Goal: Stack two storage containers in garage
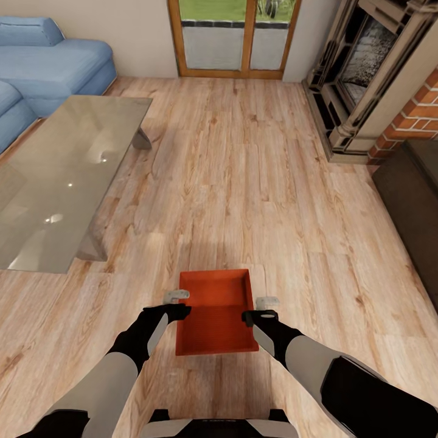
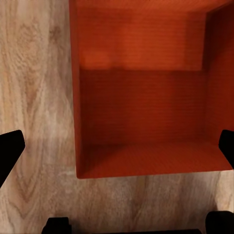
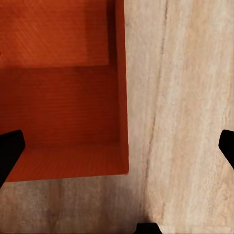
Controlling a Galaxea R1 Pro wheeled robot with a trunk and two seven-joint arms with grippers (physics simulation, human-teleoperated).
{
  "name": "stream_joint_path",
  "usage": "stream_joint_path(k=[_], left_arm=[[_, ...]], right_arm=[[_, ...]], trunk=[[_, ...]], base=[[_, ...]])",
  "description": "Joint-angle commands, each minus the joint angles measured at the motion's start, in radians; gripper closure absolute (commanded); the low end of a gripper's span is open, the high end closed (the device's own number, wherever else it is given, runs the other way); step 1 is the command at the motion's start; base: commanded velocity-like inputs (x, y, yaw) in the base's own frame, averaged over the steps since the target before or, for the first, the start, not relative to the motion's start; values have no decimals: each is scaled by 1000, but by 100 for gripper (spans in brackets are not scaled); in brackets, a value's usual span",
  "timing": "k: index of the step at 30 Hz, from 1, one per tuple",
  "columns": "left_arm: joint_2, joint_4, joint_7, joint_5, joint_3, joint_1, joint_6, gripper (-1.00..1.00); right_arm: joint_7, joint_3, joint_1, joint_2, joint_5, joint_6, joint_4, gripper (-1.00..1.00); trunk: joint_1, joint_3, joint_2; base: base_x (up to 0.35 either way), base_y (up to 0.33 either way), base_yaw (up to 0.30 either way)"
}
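Note:
One orange-red storage container (image 1: 216, 310) lies open-topped and empty on the light wood plank floor of the living room, just in front of me. My left gripper (image 1: 177, 296) hangs over its left wall, open, with that wall (image 2: 77, 122) between the spread fingertips (image 2: 10, 151). Over the right wall is my right gripper (image 1: 267, 302), also open, its fingers either side of the wall (image 3: 122, 97). Neither holds anything. The other container, the garage and the concrete floor are out of view.
A glass-topped table (image 1: 61, 176) stands to the left, with a blue sofa (image 1: 48, 67) behind it. The brick fireplace (image 1: 377, 79) and a dark cabinet (image 1: 413, 194) line the right side. Glazed wooden patio doors (image 1: 234, 36) are straight ahead.

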Motion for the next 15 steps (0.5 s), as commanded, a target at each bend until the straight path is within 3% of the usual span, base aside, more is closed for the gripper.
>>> stream_joint_path(k=[1, 15], left_arm=[[0, -4, 5, 6, 1, 0, 6, -100], [-3, -2, 5, 5, 0, 0, 6, -100]], right_arm=[[-16, 8, -13, 0, -4, 20, -9, -100], [-23, 9, -27, -2, -4, 49, -12, -100]], trunk=[[0, -1, 0], [54, -44, -98]], base=[[0, 0, 0], [0, 0, 0]])
